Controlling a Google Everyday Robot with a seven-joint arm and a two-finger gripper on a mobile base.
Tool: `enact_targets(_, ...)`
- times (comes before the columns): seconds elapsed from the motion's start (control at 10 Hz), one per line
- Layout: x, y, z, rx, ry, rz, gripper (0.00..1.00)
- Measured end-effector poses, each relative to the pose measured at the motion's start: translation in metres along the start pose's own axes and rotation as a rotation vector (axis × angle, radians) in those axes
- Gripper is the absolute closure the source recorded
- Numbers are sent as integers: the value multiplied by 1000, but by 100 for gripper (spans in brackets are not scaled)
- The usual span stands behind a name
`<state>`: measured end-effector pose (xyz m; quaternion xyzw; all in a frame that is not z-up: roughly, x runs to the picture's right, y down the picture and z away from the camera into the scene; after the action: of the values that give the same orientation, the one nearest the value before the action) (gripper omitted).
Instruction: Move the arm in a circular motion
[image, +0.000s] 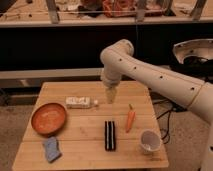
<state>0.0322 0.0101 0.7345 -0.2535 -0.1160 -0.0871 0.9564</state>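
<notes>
The glossy white arm (150, 72) reaches in from the right, bends at a bulbous joint (116, 55) above the table's far side and points down. Its pale beige gripper (110, 95) hangs well above the wooden table (85, 142), right of a white bottle (80, 102) lying on its side. It holds nothing that I can see.
On the table are an orange bowl (49, 118) at the left, a blue sponge (51, 149) at the front left, a black rectangular object (110, 135) in the middle, a carrot (130, 120) and a white cup (149, 140) at the front right. A dark shelf unit stands behind.
</notes>
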Motion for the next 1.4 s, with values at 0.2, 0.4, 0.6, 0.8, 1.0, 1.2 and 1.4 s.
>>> enact_targets(0.2,25,4,-5,3,-4,31,20)
enact_targets(0.4,61,16,-13,6,-2,99,20)
enact_targets(0.6,96,36,-20,10,2,175,20)
enact_targets(0.8,128,71,-29,15,6,266,20)
enact_targets(1.0,145,107,-37,19,11,319,20)
enact_targets(1.2,144,121,-40,21,14,327,20)
enact_targets(1.4,124,130,-39,18,17,325,20)
